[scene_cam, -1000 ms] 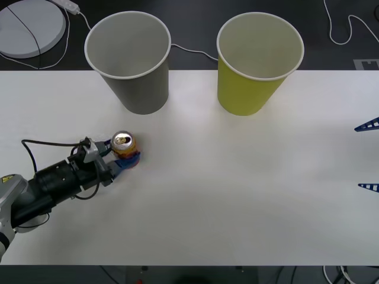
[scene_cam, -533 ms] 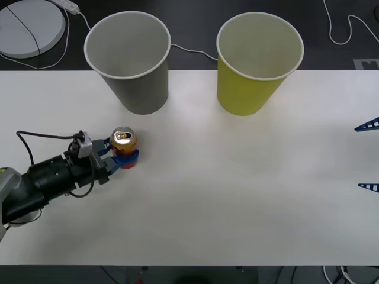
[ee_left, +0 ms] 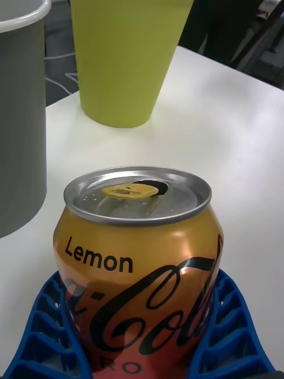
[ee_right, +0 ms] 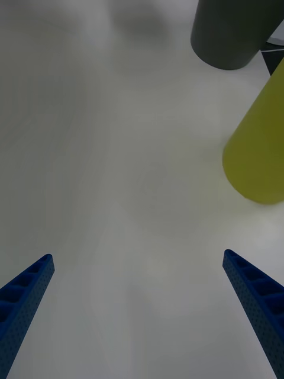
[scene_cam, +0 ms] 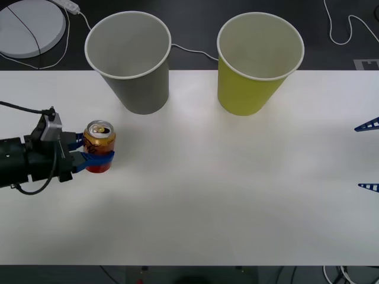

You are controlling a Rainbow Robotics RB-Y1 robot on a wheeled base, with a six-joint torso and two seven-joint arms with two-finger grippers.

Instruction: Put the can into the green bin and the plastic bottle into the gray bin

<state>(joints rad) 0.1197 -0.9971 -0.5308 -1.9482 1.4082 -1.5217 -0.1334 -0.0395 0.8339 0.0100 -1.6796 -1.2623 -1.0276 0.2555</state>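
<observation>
The can (scene_cam: 99,139) is orange-red with a silver top and stands upright in my left gripper (scene_cam: 98,151), which is shut on its lower half at the table's left side. Up close, the can (ee_left: 137,260) sits between the blue ribbed fingers (ee_left: 41,331). The gray bin (scene_cam: 137,83) stands behind it at the back left, and the green bin (scene_cam: 251,83) at the back centre-right. My right gripper (scene_cam: 369,155) waits open at the right edge, fingers (ee_right: 26,296) wide apart over bare table. The plastic bottle is out of view.
Beyond the table's far edge lie a round white disc (scene_cam: 29,26) and white cables (scene_cam: 189,50) on a dark floor. The white table (scene_cam: 237,195) stretches wide between the two arms. Both bins (ee_left: 127,59) are upright with open mouths.
My left gripper has drawn back to the left with the can in it, and the can now looks larger, as if raised. The right arm has not moved.
</observation>
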